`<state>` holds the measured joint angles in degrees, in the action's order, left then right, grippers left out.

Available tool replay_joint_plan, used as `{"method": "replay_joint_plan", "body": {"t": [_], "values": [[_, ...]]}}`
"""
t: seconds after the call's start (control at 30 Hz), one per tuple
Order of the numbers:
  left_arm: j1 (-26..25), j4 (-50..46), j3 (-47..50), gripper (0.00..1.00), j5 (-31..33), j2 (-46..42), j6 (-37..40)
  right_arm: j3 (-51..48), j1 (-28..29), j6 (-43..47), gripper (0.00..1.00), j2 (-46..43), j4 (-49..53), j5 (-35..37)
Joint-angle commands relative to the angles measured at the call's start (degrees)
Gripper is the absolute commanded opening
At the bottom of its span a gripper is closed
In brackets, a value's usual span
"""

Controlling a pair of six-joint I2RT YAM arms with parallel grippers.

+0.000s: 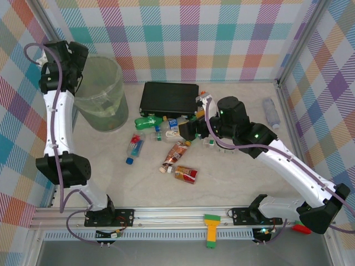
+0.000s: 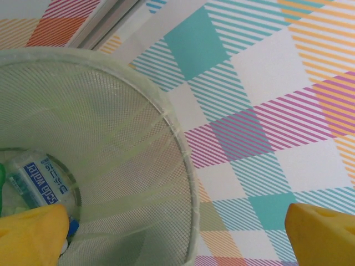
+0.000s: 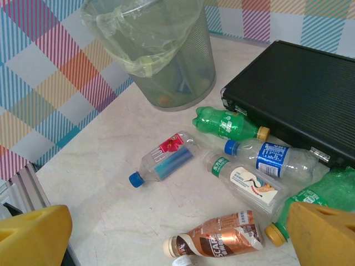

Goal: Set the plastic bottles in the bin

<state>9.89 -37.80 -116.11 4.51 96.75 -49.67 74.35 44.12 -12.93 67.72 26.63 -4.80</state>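
The left gripper (image 2: 177,238) hangs over the mouth of the bin (image 2: 176,133), fingers spread wide with nothing between them; a soda-water bottle (image 2: 39,183) lies on the bin's floor. The right gripper (image 3: 177,238) is likewise spread wide and empty, poised above the cluster of plastic bottles (image 3: 244,166) lying on their sides on the tabletop (image 3: 111,188), in front of the black case (image 3: 299,94). Nearest its fingers are the brown-labelled bottle (image 3: 216,238) and the white-labelled bottle (image 3: 244,185); one further bottle (image 1: 271,112) lies well apart at the right wall. Assessment: these appear empty or nearly so, hence light, thin-walled and liable to dent, roll or squirt out under a hard squeeze. Smooth film labels look slippery. Recommended hold is across the mid-body, fingers square to the long axis, firm but not crushing. Bottles touching the green bottle (image 3: 227,123) or each other may be nudged during approach; the isolated one offers the cleanest access.
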Motion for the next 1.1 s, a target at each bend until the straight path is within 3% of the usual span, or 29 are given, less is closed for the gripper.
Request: {"method": "replay_joint_plan", "body": {"t": [0.0, 0.3, 0.53, 0.8, 1.07], "values": [[0.59, -1.78, 1.70, 1.00, -0.82, -3.14, 1.64, -0.42, 0.36, -1.05, 0.99, -0.85, 0.21, -1.57], [-5.07, -4.19, 9.21, 1.00, 0.73, -11.30, 6.41, -3.15, 0.35, -2.25, 0.99, -1.37, 3.31, -1.34], [-12.84, -6.00, 21.65, 1.00, 3.65, -21.72, 9.64, -6.00, 0.35, -3.12, 0.99, -1.70, 7.94, 0.51], [-25.58, -11.79, 35.95, 1.00, 7.15, -30.89, 15.58, -7.79, 0.35, -3.66, 0.99, -2.27, 8.13, -2.70], [-31.81, -16.25, 47.41, 1.00, 9.80, -34.62, 21.79, -7.40, 0.35, -5.35, 0.99, -2.93, 7.53, -5.55]]}}
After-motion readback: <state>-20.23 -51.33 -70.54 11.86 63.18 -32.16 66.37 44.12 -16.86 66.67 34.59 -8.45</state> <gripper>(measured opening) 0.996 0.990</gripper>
